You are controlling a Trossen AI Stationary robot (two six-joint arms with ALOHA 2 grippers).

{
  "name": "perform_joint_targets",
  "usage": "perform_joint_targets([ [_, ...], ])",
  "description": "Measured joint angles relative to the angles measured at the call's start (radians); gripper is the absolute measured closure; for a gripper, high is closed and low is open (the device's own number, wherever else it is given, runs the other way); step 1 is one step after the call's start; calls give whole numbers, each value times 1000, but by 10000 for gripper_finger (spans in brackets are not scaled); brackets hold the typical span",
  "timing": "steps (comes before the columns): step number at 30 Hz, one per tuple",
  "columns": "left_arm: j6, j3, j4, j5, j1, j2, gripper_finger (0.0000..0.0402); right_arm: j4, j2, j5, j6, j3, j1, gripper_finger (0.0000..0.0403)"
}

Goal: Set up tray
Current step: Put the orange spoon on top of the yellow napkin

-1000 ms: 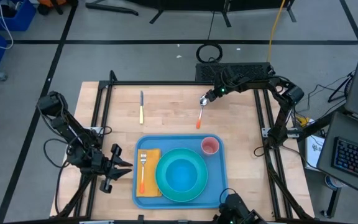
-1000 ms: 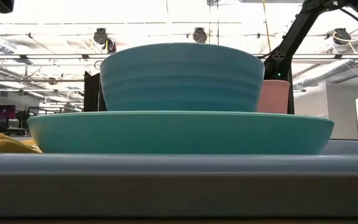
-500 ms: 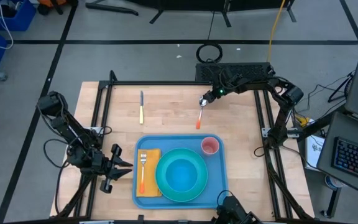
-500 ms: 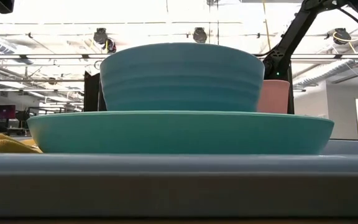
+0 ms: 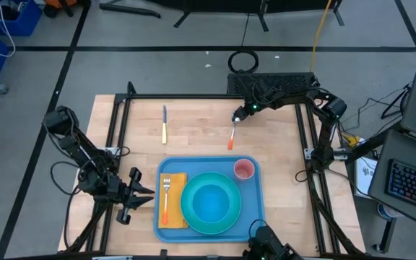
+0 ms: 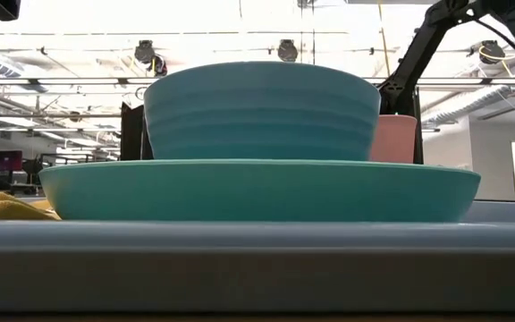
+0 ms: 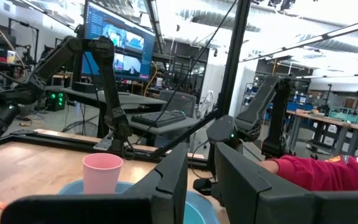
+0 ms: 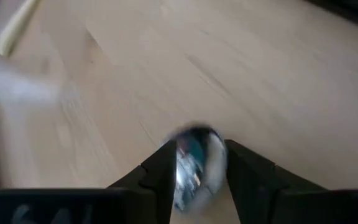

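Note:
The light-blue tray [image 5: 255,217] lies at the table's near middle. On it are a turquoise plate [image 5: 191,217] with a bowl [image 5: 211,202], a pink cup [image 5: 244,170], and a yellow napkin [image 5: 175,180] with a fork [image 5: 166,195] on top. An orange-handled spoon [image 5: 232,137] lies on the wood beyond the tray. My right gripper [image 5: 237,116] is down at the spoon's far end, its fingers on either side of the metal bowl [image 8: 194,163]. My left gripper [image 5: 149,193] waits level just left of the tray, with a narrow gap and nothing in it. My right gripper has the spoon's metal bowl [image 8: 194,163] between its two fingers [image 8: 159,177], which meet the bowl's two side edges. The fingers slant down from the table's far right. The spoon lies flat on the table, its orange handle [image 5: 231,142] pointing toward the tray.
A knife [image 5: 165,124] with a yellow handle lies on the wood at the far left of the tray. Black frame rails [image 5: 193,96] run round the table. In the left wrist view a person's red sleeve [image 7: 328,171] shows beyond the table.
My right arm's elbow has shifted a little toward the table's left. Its gripper stays at the spoon's bowl, and the spoon has not moved.

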State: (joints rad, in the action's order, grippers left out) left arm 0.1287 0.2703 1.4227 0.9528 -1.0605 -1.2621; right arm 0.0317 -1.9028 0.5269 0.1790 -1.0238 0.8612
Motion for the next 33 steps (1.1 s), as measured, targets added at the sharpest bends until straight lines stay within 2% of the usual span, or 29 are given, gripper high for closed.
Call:
perform_joint_targets([
  [14, -9, 0, -12, 17, 0, 0, 316, 7, -8, -1, 18, -2, -5, 349],
  [20, -15, 0, -14, 17, 0, 0, 316, 10, -7, 6, 9, -2, -5, 394],
  [29, -15, 0, -14, 18, 0, 0, 316, 101, 11, -2, 19, -2, -13, 400],
  [33, -12, 0, -14, 24, 0, 0, 316, 128, 56, -47, 13, -2, -39, 401],
])
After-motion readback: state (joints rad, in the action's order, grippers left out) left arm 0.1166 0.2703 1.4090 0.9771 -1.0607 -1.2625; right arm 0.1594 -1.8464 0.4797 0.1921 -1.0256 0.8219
